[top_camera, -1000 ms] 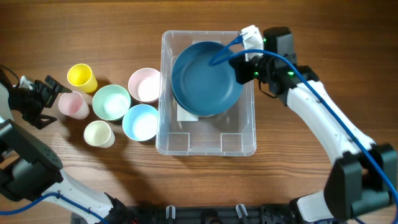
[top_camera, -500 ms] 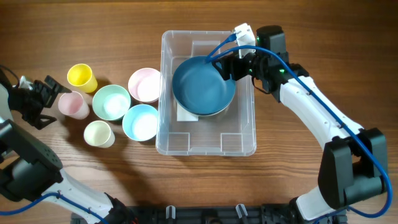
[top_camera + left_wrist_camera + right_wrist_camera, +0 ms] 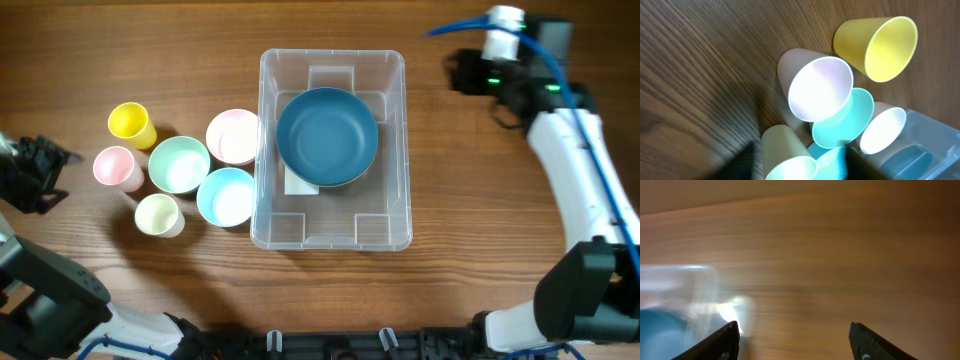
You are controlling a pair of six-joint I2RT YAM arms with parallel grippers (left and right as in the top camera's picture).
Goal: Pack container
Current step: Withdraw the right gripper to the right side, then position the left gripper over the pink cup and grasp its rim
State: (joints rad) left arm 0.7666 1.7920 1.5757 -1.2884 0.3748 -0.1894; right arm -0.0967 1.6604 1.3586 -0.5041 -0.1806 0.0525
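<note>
Hovering at the far left edge of the wooden surface [image 3: 150, 50], the left fingers [image 3: 42, 160] are standing apart with nothing between them, facing a cluster of pastel tableware. A pink cup [image 3: 117, 168] is sitting nearest them, with a yellow cup [image 3: 130, 124] just above it in the overhead view and a pale green cup [image 3: 159, 214] below. A mint bowl [image 3: 179, 164] is sitting in the middle of the group. A pink bowl [image 3: 234, 136] and a light blue bowl [image 3: 226, 196] are lying right beside the left wall of the container [image 3: 300, 228].

The clear container is sitting at the centre of the surface with its long sides running away from the robot. A dark blue bowl [image 3: 327, 136] is resting upright inside its far half and partly covering a white label [image 3: 296, 184] on the base.

To the right, well apart from the container, the right fingers [image 3: 462, 72] are hanging over bare wood near the far edge. They are spread wide and gripping nothing, as the blurred right wrist view is also showing.
</note>
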